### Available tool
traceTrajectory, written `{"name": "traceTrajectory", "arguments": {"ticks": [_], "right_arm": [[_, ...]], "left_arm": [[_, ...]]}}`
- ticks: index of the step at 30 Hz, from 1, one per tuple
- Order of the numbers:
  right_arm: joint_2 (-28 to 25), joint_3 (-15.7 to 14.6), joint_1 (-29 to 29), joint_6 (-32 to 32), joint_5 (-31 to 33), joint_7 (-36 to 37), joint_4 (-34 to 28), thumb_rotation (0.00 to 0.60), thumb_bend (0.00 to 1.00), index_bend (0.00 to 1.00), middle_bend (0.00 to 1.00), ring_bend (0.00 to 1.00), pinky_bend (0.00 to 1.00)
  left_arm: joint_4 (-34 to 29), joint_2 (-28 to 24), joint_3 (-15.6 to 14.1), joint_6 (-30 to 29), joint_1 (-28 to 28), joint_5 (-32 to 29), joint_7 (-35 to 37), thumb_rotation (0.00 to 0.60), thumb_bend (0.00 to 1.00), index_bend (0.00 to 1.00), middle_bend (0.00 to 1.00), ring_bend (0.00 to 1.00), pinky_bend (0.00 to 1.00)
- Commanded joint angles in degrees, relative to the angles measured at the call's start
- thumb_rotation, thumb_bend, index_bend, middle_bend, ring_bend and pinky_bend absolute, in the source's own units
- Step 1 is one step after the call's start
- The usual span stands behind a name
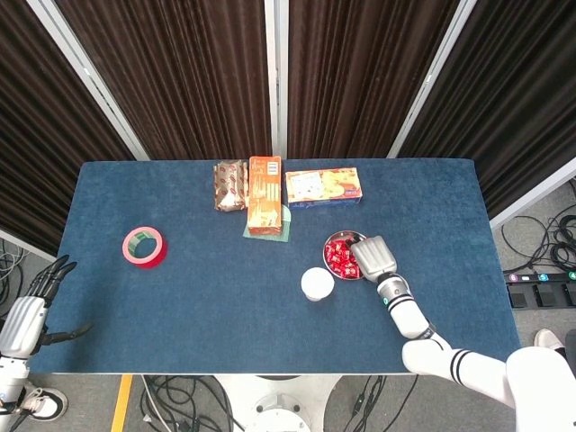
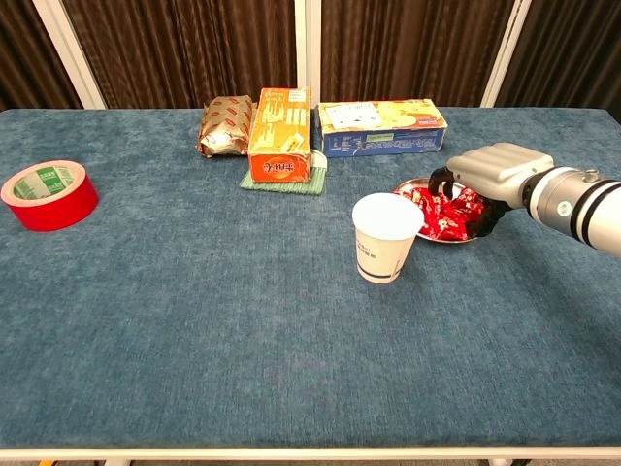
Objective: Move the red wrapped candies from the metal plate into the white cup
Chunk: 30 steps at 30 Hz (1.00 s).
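With the right hand [image 2: 490, 173] low over the red wrapped candies [image 2: 441, 213] in the round metal plate [image 2: 408, 184] toward the desk's right edge, grip unclear, pinch one cleanly before lifting toward the white paper cup [image 2: 385, 236] just beside.

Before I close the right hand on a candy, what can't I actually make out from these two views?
- Right hand fingertips: both views, hidden by the hand's own back and the candies; contact unclear.
- Inside of the white cup: chest view, hidden by its wall; head view too small to tell.
- Far side of the metal plate: head view, partly covered by the hand.
- Left hand: head view only, at the table's edge.
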<state>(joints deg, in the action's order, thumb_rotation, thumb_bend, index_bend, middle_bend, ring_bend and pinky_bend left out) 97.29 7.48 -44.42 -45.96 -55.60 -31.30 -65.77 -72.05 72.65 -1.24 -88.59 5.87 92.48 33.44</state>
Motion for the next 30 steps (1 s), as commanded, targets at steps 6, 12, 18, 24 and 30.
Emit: {"name": "traceTrajectory", "arguments": {"ticks": [6,12,18,24,30], "right_arm": [[-0.2,0.1,0.0,-0.6,0.2,0.0,-0.4,0.6,0.24,0.51,0.52,0.87,0.93],[-0.5,0.2,0.1,-2.7,-1.4,0.0,-1.5,0.6,0.29,0.59,0.58,0.89,0.94],[-0.2,-0.2,0.4,-3.6,-1.5,-0.8,-1.2,0.6,0.3,0.62,0.6,0.9,0.95],[0.4,0.1,0.2,-3.6,-1.4,-0.8,-0.7,0.6,0.32,0.64,0.62,0.9,0.95],[-1.5,1.1,0.2,-7.6,-4.7,-0.7,-4.1,0.6,0.33,0.68,0.64,0.91,0.96]], "left_arm": [[0.2,0.1,0.0,-0.2,0.0,0.1,0.6,0.6,0.14,0.13,0.08,0.03,0.11],[0.2,0.0,0.0,-0.3,0.1,0.2,1.1,0.6,0.14,0.13,0.08,0.03,0.11],[0.2,0.1,-0.1,-0.4,0.1,0.3,1.1,0.6,0.14,0.13,0.08,0.03,0.11],[0.4,0.0,-0.1,-0.4,0.0,0.0,1.6,0.6,0.14,0.13,0.08,0.03,0.11],[0.4,0.0,0.0,-0.3,0.1,0.0,1.7,0.6,0.14,0.13,0.08,0.03,0.11]]}}
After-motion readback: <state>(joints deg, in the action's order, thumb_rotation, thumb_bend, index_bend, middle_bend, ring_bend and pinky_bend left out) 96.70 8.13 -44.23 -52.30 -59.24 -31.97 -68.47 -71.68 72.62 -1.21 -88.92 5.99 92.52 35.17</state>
